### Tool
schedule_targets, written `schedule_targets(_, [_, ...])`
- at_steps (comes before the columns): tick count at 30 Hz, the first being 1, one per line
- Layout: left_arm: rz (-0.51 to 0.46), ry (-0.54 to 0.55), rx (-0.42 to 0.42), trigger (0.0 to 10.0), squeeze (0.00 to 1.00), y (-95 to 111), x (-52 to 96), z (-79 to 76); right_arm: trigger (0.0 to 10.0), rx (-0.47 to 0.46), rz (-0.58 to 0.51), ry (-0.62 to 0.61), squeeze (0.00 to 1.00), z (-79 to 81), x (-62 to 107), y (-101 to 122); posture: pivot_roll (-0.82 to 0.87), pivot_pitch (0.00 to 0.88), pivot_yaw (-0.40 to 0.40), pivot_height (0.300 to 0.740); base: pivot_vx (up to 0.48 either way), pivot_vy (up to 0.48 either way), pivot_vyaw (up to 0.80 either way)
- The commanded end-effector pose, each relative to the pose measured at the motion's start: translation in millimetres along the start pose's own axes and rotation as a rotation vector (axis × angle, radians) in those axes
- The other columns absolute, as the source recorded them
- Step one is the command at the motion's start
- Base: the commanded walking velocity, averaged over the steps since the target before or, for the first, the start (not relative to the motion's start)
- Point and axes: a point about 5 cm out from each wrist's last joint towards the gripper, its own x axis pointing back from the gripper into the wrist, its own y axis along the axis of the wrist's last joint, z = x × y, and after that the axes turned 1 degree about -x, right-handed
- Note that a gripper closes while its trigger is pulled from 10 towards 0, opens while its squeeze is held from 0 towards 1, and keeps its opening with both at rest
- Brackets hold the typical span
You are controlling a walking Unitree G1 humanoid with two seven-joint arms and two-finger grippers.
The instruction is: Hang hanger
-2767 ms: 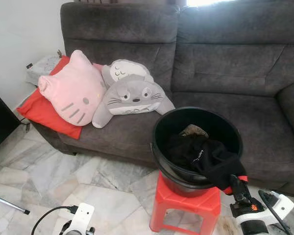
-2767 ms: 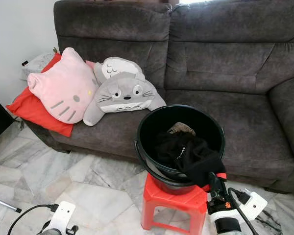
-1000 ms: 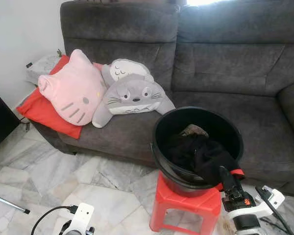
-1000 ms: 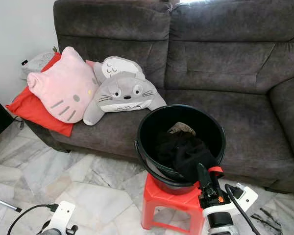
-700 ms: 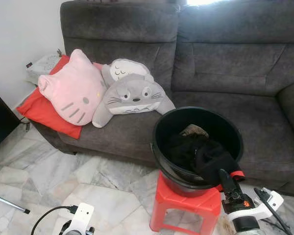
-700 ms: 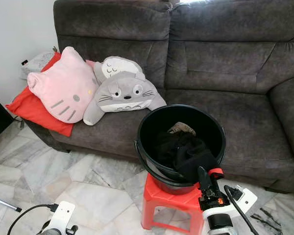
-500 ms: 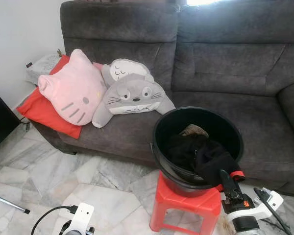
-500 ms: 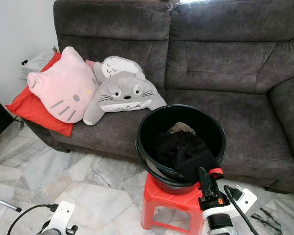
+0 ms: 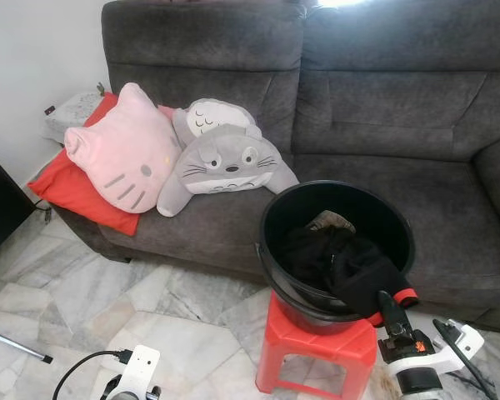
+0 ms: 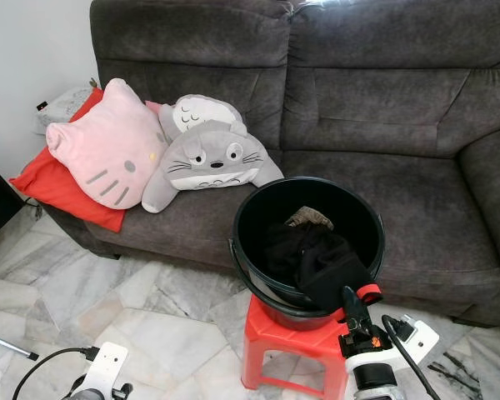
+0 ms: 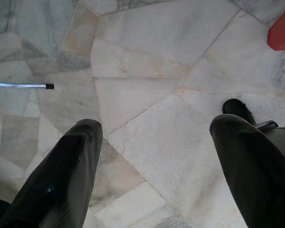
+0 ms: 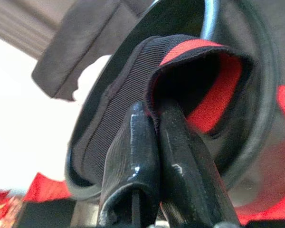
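A black bucket [image 9: 271, 229] stands on a red stool [image 9: 317, 350] in front of a dark grey sofa [image 9: 383, 108]. Inside the bucket lies a heap of black clothing [image 9: 337, 262], and one piece with a red band drapes over the bucket's rim at about 4 o'clock. The right gripper [image 12: 154, 114] is at that spot, its two black fingers pressed together on the red-lined edge of the black clothing, pinching the fabric just outside the rim. In the head views the right gripper [image 9: 388, 302] rises from 5 o'clock of the frame toward the bucket, its white and black wrist below it.

No hanger can be made out; whether one lies under the clothing cannot be told.

The left gripper [image 11: 154, 137] hangs low over the pale marble floor [image 11: 147, 76], its fingers spread wide with nothing between them. A thin metal rod [image 11: 19, 86] lies on the floor at 10 o'clock of that gripper.

On the sofa seat, at 10 o'clock from the bucket, a pink cat cushion [image 9: 121, 154] leans against a red cushion [image 9: 67, 187], and a grey plush pillow [image 9: 225, 162] lies beside them.
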Motion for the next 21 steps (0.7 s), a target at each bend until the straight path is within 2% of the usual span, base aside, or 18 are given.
schedule_targets(1, [0.002,0.011,-0.017,10.0,0.0,-1,0.1,4.1,0.0,-0.041,-0.037,-0.091,0.0,-6.3,2.5,-4,-0.28,0.0,0.111,0.74,0.0,0.0,0.0])
schedule_targets(4, [0.001,0.01,-0.019,10.0,0.0,-1,0.1,4.2,0.0,-0.024,-0.039,-0.194,0.0,-16.5,7.1,-5,-0.29,0.0,0.113,0.74,0.0,0.0,0.0])
schedule_targets(9, [0.001,0.01,-0.021,10.0,0.0,-1,0.1,4.3,0.0,-0.01,-0.028,-0.288,0.0,-29.5,12.3,-7,-0.29,0.0,0.113,0.74,0.0,0.0,0.0])
schedule_targets(19, [0.0,0.014,-0.025,10.0,0.0,-1,0.1,4.6,0.0,0.015,0.028,-0.214,0.0,-20.6,14.3,-15,-0.29,0.0,0.112,0.74,0.0,0.0,0.0])
schedule_targets(20, [0.0,0.015,-0.026,10.0,0.0,-1,0.1,4.6,1.8,0.012,0.014,-0.191,0.0,-17.1,14.5,-14,-0.29,0.0,0.112,0.74,0.0,0.0,0.0])
schedule_targets(21, [0.0,0.016,-0.026,10.0,0.0,-1,0.1,4.7,4.2,0.012,0.003,-0.179,0.0,-15.3,14.5,-13,-0.29,0.0,0.113,0.74,0.0,0.0,0.0])
